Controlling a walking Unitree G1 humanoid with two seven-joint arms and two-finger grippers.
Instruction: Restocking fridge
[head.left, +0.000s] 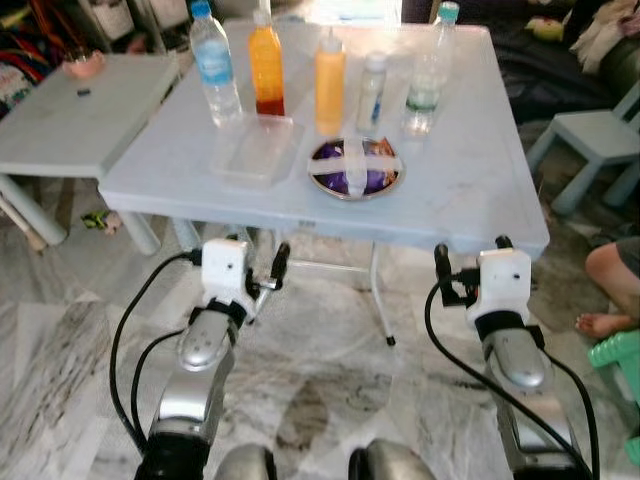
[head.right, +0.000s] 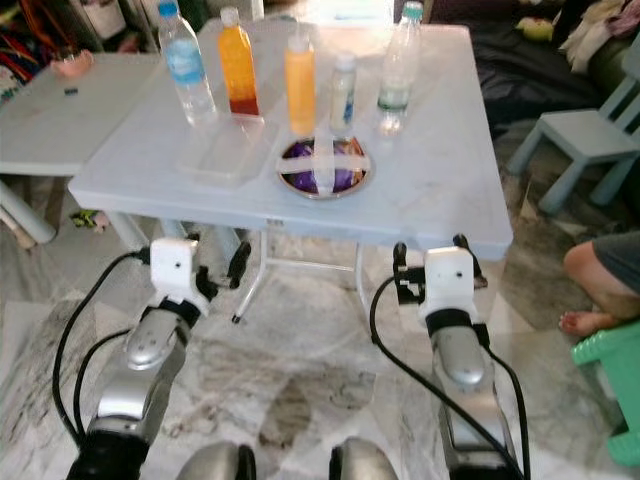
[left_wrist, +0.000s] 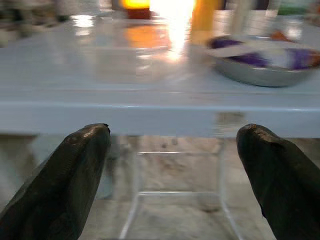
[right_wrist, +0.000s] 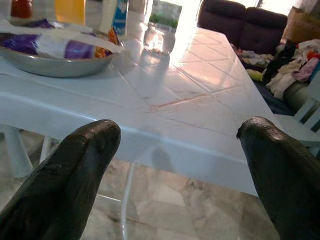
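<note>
On the pale blue table (head.left: 470, 190) stand a water bottle with a blue label (head.left: 215, 65), two orange juice bottles (head.left: 266, 62) (head.left: 330, 82), a small white bottle (head.left: 372, 90) and a clear bottle with a green cap (head.left: 428, 75). In front of them lie a clear plastic box (head.left: 255, 148) and a metal bowl (head.left: 355, 167) with purple contents and a white strip across it. My left gripper (head.left: 258, 270) and right gripper (head.left: 470, 258) hover open just below the table's front edge, each empty. The bowl (right_wrist: 55, 52) lies ahead and to the left of the right fingers.
A low white table (head.left: 90, 120) stands to the left with a pink thing on it. At the right are a small blue chair (head.left: 600, 140), a green stool (head.left: 620, 355) and a person's bare foot (head.left: 605, 322). A dark sofa with clothes (right_wrist: 260, 45) is behind. The floor is marble.
</note>
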